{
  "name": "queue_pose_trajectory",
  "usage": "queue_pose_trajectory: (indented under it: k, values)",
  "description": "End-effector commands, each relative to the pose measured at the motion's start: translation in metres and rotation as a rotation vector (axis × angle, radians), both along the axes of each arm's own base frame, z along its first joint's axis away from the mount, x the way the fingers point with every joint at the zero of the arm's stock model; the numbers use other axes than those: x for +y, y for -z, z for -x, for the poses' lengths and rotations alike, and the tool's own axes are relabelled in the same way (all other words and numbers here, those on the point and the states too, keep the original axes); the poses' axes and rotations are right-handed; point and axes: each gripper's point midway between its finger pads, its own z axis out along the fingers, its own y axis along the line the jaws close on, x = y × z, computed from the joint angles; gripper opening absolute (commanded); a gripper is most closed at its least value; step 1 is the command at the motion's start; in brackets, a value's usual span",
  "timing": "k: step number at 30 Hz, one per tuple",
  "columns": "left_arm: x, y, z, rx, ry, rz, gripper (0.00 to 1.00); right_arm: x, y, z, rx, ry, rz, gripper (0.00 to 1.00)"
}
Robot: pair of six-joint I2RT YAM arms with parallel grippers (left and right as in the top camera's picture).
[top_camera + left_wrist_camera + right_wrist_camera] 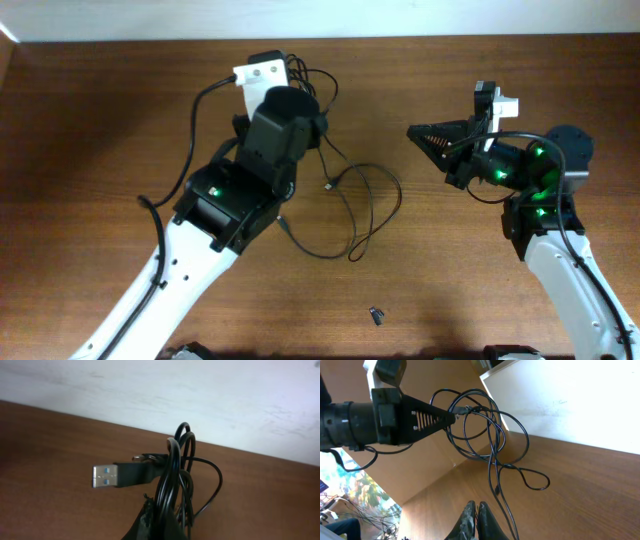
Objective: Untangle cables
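Brown tabletop (90,120) met a white wall (200,390) at the back. The left hand (451,417) was closed tight on a bunch of cables (169,472), holding it up. One plug (106,476) stuck out sideways just past that hand. More loops trailed down from it onto the tabletop. The right hand (420,133) was closed on nothing, well apart from the cables.

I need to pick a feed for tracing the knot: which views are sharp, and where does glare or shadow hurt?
Left wrist: the USB plug and the cables are sharp, the wall behind soft. Right wrist: strands crisp at the left gripper, the white wall bright but not glaring. Overhead: even light, no glare, though the left arm hides part of the bundle.
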Motion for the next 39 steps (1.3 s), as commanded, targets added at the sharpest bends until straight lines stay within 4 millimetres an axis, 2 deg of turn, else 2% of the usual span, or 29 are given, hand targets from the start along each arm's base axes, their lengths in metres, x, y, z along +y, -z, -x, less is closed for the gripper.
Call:
queue_pose_trajectory:
  k: [1,2,3,4,7,11,14,19,22,24,25,26,30,35,37,38,39]
  values:
    - [-0.013,-0.003,0.0,0.014,0.071,0.081,0.0,0.002,-0.005,0.001,-0.027,-0.005,0.005,0.18]
    - [-0.022,-0.001,0.002,0.029,0.119,0.105,0.0,0.001,-0.005,0.0,-0.027,-0.001,0.005,0.62]
    - [-0.036,0.001,0.005,0.049,0.189,0.139,0.0,0.001,-0.005,0.0,-0.027,0.002,0.005,0.86]
    - [-0.045,0.002,0.009,0.065,0.241,0.165,0.0,0.001,-0.005,0.0,-0.027,0.002,0.005,0.99]
    - [-0.074,0.001,0.021,0.105,0.4,0.245,0.0,0.001,-0.005,-0.001,-0.052,0.004,0.016,0.99]
    - [-0.089,-0.001,0.03,0.129,0.489,0.287,0.0,0.0,-0.005,-0.002,-0.105,0.015,0.04,0.99]
    - [-0.091,-0.002,0.031,0.126,0.501,0.295,0.0,0.0,-0.005,-0.004,-0.13,0.025,0.051,0.99]
    - [-0.114,-0.011,0.04,0.098,0.574,0.315,0.0,-0.003,-0.005,-0.009,-0.167,0.062,0.069,0.71]
    - [-0.13,-0.012,0.045,0.09,0.61,0.318,0.0,-0.003,-0.005,-0.01,-0.168,0.066,0.069,0.6]
    - [-0.142,-0.012,0.05,0.086,0.639,0.321,0.0,-0.004,-0.005,-0.01,-0.168,0.07,0.069,0.45]
    - [-0.145,-0.013,0.052,0.081,0.648,0.323,0.0,-0.004,-0.005,-0.01,-0.171,0.07,0.071,0.41]
    - [-0.15,-0.015,0.054,0.076,0.662,0.325,0.0,-0.004,-0.005,-0.01,-0.175,0.07,0.073,0.32]
    - [-0.163,-0.016,0.059,0.067,0.693,0.331,0.0,-0.003,-0.002,-0.01,-0.165,0.069,0.079,0.21]
    - [-0.172,-0.018,0.065,0.059,0.72,0.336,0.0,-0.004,-0.002,-0.012,-0.164,0.076,0.08,0.22]
    - [-0.177,-0.017,0.066,0.058,0.729,0.337,0.0,-0.004,-0.002,-0.011,-0.164,0.075,0.08,0.37]
    - [-0.18,-0.015,0.065,0.06,0.732,0.336,0.0,-0.004,-0.002,-0.011,-0.164,0.075,0.08,0.37]
    - [-0.182,-0.012,0.063,0.066,0.731,0.334,0.0,-0.004,-0.002,-0.011,-0.164,0.075,0.08,0.32]
